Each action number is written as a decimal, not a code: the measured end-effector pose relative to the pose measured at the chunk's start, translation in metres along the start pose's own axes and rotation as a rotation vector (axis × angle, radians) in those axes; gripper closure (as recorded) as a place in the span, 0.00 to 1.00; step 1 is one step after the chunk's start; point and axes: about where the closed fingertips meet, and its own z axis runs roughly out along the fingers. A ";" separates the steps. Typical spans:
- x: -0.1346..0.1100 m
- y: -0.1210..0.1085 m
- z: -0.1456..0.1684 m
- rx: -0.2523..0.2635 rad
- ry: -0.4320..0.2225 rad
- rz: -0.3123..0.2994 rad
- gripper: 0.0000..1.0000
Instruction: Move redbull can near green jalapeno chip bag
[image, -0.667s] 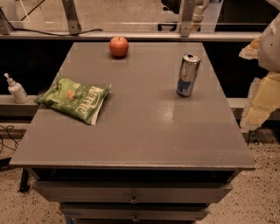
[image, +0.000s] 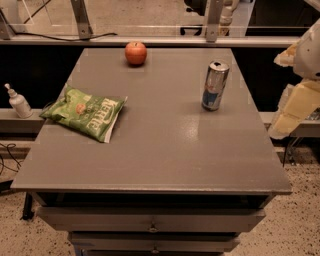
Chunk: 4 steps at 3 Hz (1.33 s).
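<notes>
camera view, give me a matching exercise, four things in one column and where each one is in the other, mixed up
Things:
1. redbull can
2. green jalapeno chip bag
3. apple
4. hand

Places:
A. at the far edge of the table
B. off the table's right side, touching nothing
C. standing upright on the table's right half
D. lying flat on the table's left part

Pairs: 1-C, 2-D, 3-A, 4-B
</notes>
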 end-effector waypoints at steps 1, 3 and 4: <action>0.006 -0.035 0.027 0.003 -0.084 0.089 0.00; -0.002 -0.076 0.084 -0.057 -0.307 0.264 0.00; -0.035 -0.082 0.112 -0.117 -0.444 0.279 0.00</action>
